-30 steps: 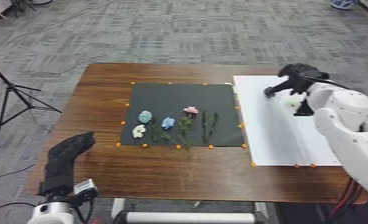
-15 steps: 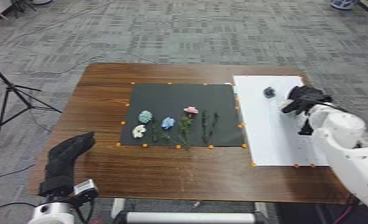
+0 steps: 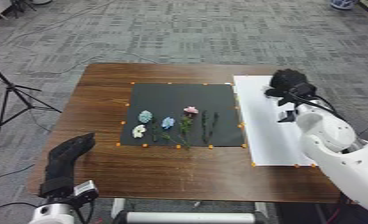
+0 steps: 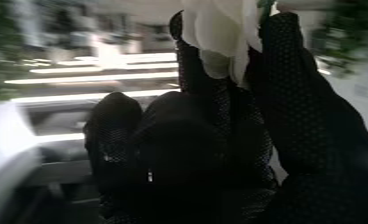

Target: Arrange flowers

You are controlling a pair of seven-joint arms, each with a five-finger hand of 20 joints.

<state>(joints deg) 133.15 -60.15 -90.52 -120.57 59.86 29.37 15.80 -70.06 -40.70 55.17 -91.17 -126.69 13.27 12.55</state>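
Four flowers (image 3: 168,122) and two bare stems (image 3: 206,127) lay on the black mat (image 3: 185,100), brown table (image 3: 114,95) under it, tripod (image 3: 10,88) way off to its left. Left hand (image 3: 69,149) was relaxed, left of the mat. Right hand (image 3: 291,82), pinching a white flower (image 4: 218,25) right of the mat, had shifted closer to it.

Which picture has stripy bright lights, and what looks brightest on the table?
Right wrist view: bright streaks glare behind the nearly black right robot hand, and the white flower looks softly lit; head view: the white board outshines the dark mat.
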